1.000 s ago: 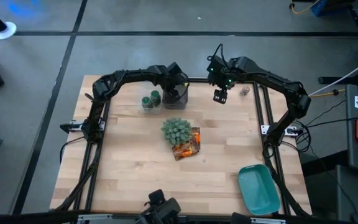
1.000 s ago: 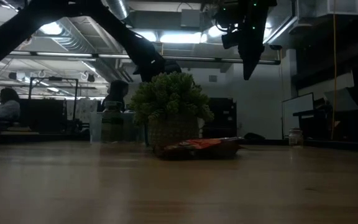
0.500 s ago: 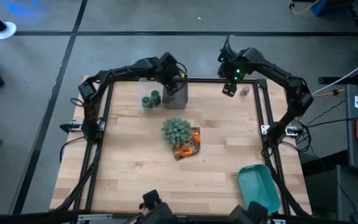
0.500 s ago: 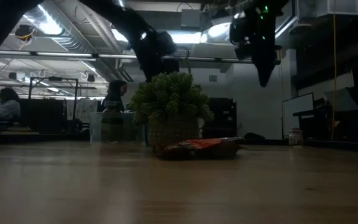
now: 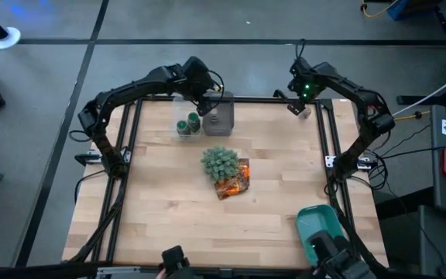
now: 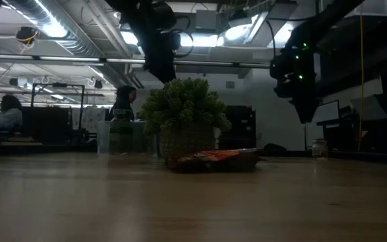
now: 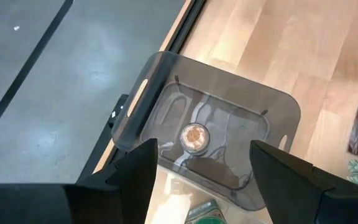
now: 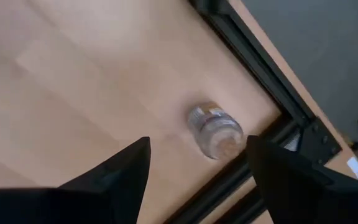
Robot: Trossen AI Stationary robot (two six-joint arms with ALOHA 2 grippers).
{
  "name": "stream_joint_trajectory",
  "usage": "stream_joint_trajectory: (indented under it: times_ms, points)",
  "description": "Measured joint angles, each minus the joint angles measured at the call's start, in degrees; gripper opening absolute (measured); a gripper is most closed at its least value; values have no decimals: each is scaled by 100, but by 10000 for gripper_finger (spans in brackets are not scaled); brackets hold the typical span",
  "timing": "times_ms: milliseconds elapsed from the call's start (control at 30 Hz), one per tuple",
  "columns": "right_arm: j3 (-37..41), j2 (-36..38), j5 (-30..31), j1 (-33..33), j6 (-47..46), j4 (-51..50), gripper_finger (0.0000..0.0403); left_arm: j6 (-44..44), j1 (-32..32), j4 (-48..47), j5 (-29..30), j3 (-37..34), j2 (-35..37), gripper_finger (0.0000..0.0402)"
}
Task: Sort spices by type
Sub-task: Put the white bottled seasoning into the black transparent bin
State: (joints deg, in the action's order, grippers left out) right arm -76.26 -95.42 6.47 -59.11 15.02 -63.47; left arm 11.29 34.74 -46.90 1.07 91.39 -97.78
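Observation:
Two green spice jars [image 5: 187, 123] stand in a clear bin at the table's far left. One grey-brown jar [image 7: 194, 135] stands in the grey see-through bin [image 5: 220, 118] beside it. My left gripper [image 5: 202, 94] is open, above that bin's far-left corner and touching nothing. The other grey-brown jar [image 8: 215, 130] sits on the table by the far right corner, against the frame rail. My right gripper [image 8: 197, 142] hovers open above it, a finger on each side, clear of it. The jar also shows in the high view [image 5: 306, 113].
The spiky pale-green ball [image 5: 220, 162] sits mid-table, and an orange snack packet [image 5: 234, 180] lies against it. A teal tray [image 5: 321, 232] is at the near right corner. A black frame rail [image 8: 260, 68] borders the table. People sit in the room beyond [image 6: 9, 111].
My left gripper has risen and drawn back from over the grey bin toward the far left, uncovering the jar inside. My right gripper has travelled toward the table's far right corner and come down over the lone grey-brown jar.

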Motion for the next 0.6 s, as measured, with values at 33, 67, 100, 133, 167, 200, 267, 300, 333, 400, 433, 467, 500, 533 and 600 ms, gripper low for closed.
stream_joint_trajectory:
  times_ms: [33, 67, 100, 133, 167, 200, 267, 300, 333, 400, 433, 467, 500, 533, 600]
  points:
    - [47, 0, -1, -78, -67, 47, 266, -9, 0, -5, -1, 0, 3, 239]
    - [96, 0, -1, -148, -143, 126, 266, -17, 0, -8, 1, 0, 2, 239]
    - [159, 0, -1, -213, -247, 221, 266, -17, 0, -10, -1, 0, -2, 239]
    - [218, -2, 10, -277, -331, 266, 266, -20, 0, -15, 1, 0, -2, 239]
    - [278, -2, 27, -340, -435, 309, 266, -23, -2, -9, 0, 0, -7, 239]
    - [340, -2, 25, -402, -534, 383, 266, -28, -22, -6, 1, 0, -20, 239]
    - [441, -4, -9, -484, -582, 445, 266, -30, -26, -14, 1, 0, -47, 239]
    - [495, -4, -89, -507, -583, 516, 266, -33, -34, -16, 0, -3, -53, 239]
    - [527, -5, -171, -520, -584, 600, 266, -33, -48, -18, 0, -4, -53, 239]
    - [607, -7, -207, -520, -583, 759, 266, -33, -64, -4, -1, -4, -46, 239]
    - [643, -7, -190, -519, -583, 800, 266, -33, -73, -10, -1, -4, -46, 239]
    - [660, -9, -151, -504, -583, 814, 266, -33, -86, -13, -1, -4, -48, 239]
    - [663, -9, -124, -503, -582, 816, 266, -33, -96, -14, -1, -4, -48, 239]
    - [661, -16, -103, -503, -581, 817, 266, -33, -104, -12, -1, -4, -48, 239]
    - [661, -40, -56, -505, -580, 819, 266, -33, -133, -9, -1, -4, -48, 239]
